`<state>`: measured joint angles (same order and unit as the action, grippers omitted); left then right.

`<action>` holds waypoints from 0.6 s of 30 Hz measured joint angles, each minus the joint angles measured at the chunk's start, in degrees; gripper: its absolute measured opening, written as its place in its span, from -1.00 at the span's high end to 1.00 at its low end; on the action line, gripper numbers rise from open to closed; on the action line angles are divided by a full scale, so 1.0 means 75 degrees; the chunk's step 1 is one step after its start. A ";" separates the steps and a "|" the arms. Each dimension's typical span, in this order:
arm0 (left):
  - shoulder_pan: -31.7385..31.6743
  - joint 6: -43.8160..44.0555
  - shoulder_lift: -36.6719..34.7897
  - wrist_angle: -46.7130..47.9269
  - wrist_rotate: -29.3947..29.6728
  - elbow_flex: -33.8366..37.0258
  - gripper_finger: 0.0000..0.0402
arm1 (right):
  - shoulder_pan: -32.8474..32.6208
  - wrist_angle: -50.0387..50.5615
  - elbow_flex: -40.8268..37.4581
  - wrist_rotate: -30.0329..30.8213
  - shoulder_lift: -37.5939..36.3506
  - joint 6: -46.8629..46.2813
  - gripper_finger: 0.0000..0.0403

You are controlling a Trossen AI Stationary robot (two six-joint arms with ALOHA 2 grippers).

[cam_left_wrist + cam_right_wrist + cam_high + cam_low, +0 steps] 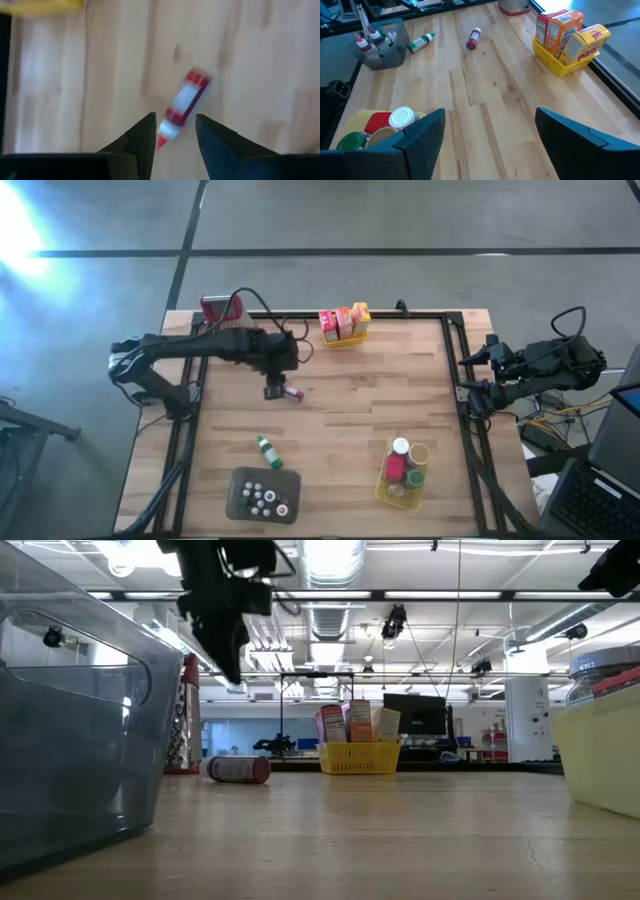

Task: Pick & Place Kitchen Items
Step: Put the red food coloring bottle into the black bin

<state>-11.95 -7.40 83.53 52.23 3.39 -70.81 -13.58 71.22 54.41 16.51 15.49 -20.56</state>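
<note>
1. Now poised above the red bottle (292, 394), lying on its side mid-counter (350, 420): left pincer (274, 391), parted, grasping nothing, the bottle's tip between the fingers (142, 137) in the wrist view.
2. Parked off the counter's right edge: right pincer (490, 135), spread wide and empty.
3. Judged the reach-and-grasp step; next, lowering straight down and clenching on the bottle's body.
4. Still loose nearby: green bottle (267, 450), just beside the grey tray (240, 480) of small bottles.
5. Boxes (560, 30) in a yellow basket (555, 62); printing too blurred to read, likewise the bottle's label.
</note>
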 joint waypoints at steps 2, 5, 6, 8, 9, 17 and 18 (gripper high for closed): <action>-0.0254 -0.0309 0.0090 0.0395 0.0030 0.0000 0.29 | 0.0000 0.0000 0.0000 -0.0001 0.0000 0.0000 -0.55; -0.0472 -0.0839 0.0248 0.0672 0.0057 0.0006 0.30 | 0.0000 0.0000 0.0000 0.0000 0.0000 0.0000 -0.59; -0.0499 -0.1039 0.0272 0.0651 0.0057 0.0006 0.30 | 0.0000 0.0000 0.0000 0.0000 0.0000 0.0000 -0.61; -0.0512 -0.1624 0.0359 0.0615 0.0052 0.0003 0.30 | 0.0000 0.0000 0.0000 0.0000 0.0000 0.0000 -0.64; -0.0514 -0.1913 0.0410 0.0562 0.0052 0.0003 0.30 | 0.0000 0.0000 0.0000 0.0000 0.0000 0.0000 -0.65; -0.0512 -0.2894 0.1072 0.0200 0.0057 0.0003 0.31 | 0.0000 0.0003 0.0000 -0.0002 0.0000 0.0000 -0.77; -0.0512 -0.2912 0.1170 0.0195 0.0057 0.0003 0.31 | 0.0000 0.0003 0.0000 0.0000 0.0000 0.0000 -0.78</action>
<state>-15.79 -29.24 92.30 53.69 3.81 -70.78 -13.58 71.24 54.41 16.51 15.49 -20.56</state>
